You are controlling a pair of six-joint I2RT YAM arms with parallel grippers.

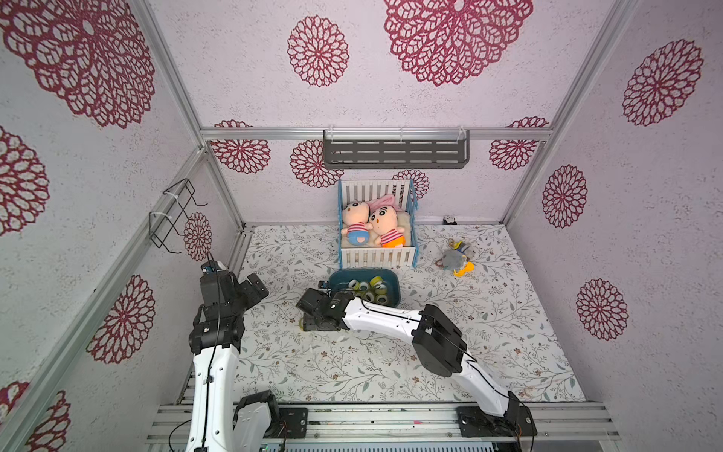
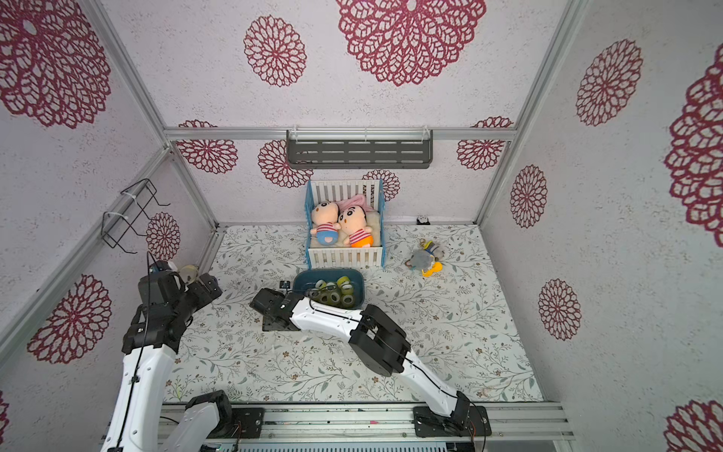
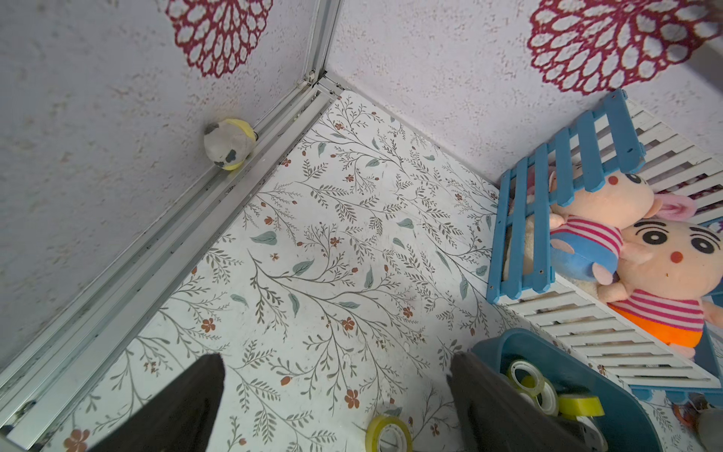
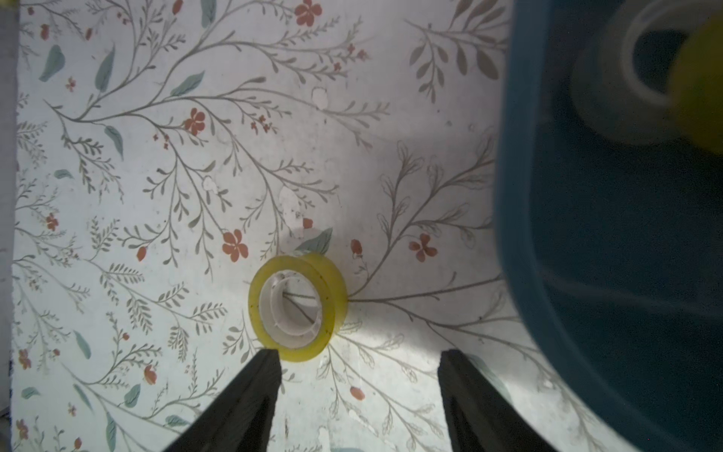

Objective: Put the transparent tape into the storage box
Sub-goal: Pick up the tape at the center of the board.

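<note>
One roll of transparent tape (image 4: pixel 335 297), yellowish with a white core, sits on the flowered tabletop with its hole facing the right wrist camera. It also shows as the tape (image 3: pixel 372 429) in the left wrist view and as a yellow sliver of tape (image 1: pixel 300 324) beside the right gripper. My right gripper (image 4: pixel 358 354) is open and low over the table. The roll lies just past one fingertip, not between the jaws. The storage box (image 1: pixel 395 291), a dark teal tub, holds several tape rolls (image 1: pixel 367 290) close beside the right gripper (image 1: pixel 309 326). My left gripper (image 3: pixel 336 360) is open, empty and raised near the left wall.
A white-and-blue toy crib (image 1: pixel 414 235) with two plush dolls stands behind the box. A grey plush keychain (image 1: pixel 455 256) lies to the right. A grey slotted shelf (image 1: pixel 395 150) hangs on the back wall and a wire rack (image 1: pixel 172 215) on the left wall. A small plush (image 3: pixel 229 144) rests on the left rail.
</note>
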